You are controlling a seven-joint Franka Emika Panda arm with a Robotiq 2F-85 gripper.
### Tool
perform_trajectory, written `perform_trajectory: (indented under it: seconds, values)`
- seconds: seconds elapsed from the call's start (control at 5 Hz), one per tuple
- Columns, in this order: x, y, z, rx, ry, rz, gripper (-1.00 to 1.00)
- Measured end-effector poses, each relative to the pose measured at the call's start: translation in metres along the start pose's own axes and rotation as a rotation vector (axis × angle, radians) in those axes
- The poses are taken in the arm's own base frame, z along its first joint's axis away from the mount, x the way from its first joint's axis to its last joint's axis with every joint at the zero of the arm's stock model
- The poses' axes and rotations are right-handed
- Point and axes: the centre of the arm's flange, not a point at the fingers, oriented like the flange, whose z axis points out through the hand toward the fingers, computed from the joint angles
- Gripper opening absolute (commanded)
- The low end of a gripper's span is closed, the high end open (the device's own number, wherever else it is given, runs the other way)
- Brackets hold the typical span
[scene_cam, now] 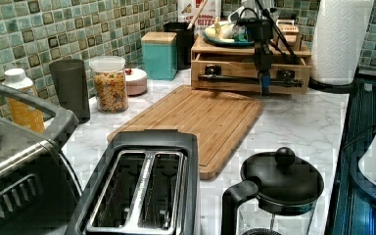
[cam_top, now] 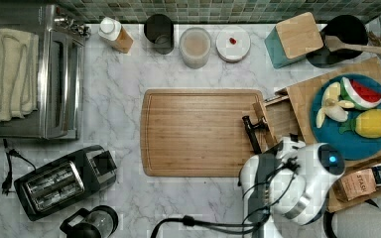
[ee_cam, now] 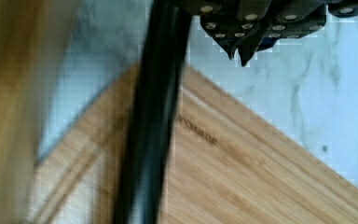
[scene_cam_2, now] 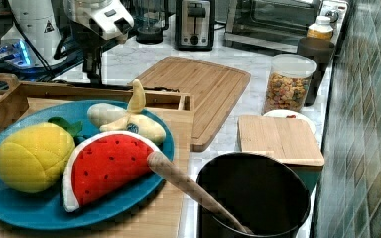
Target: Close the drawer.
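You have one drawer (cam_top: 281, 119) to deal with, and it stands partly pulled out of the one wooden box (cam_top: 305, 96) at about 3 o'clock in the top view, its front meeting the right edge of the single cutting board (cam_top: 201, 133). In the left view the drawer (scene_cam: 249, 73) sits at about 1 o'clock, its one long black handle bar (scene_cam: 245, 79) running across the front. Your pincer (scene_cam: 264, 84) hangs right at that bar, near its right end in the left view; its fingers are closed. The wrist view shows the bar (ee_cam: 151, 121) as a dark blurred stripe over the board and the marble tabletop (ee_cam: 307, 93). On top of the box rests one blue plate (scene_cam_2: 30, 208) carrying three toy fruits: one watermelon slice (scene_cam_2: 106, 166), one banana (scene_cam_2: 126, 121) and one yellow pineapple (scene_cam_2: 34, 156). Along the 12 o'clock edge of the top view you can count one bottle (cam_top: 115, 33), one dark cup (cam_top: 159, 32), one clear jar (cam_top: 195, 46), one small white dish (cam_top: 233, 43) and one teal canister (cam_top: 292, 39). At 7 o'clock lie one toaster (cam_top: 64, 181) and one coffee press (cam_top: 90, 224).
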Motion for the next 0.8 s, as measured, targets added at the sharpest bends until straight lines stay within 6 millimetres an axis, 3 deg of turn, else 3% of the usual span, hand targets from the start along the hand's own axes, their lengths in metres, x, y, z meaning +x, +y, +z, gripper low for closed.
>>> perform_trajectory:
  seconds: [0.2, 0.4, 0.8]
  values:
    - [0.003, 0.031, -0.011, 0.006, 0.115, 0.026, -1.0]
    - [0.005, 0.052, -0.008, 0.005, 0.151, 0.019, -1.0]
    - [0.01, 0.068, -0.017, -0.123, 0.172, 0.053, -1.0]
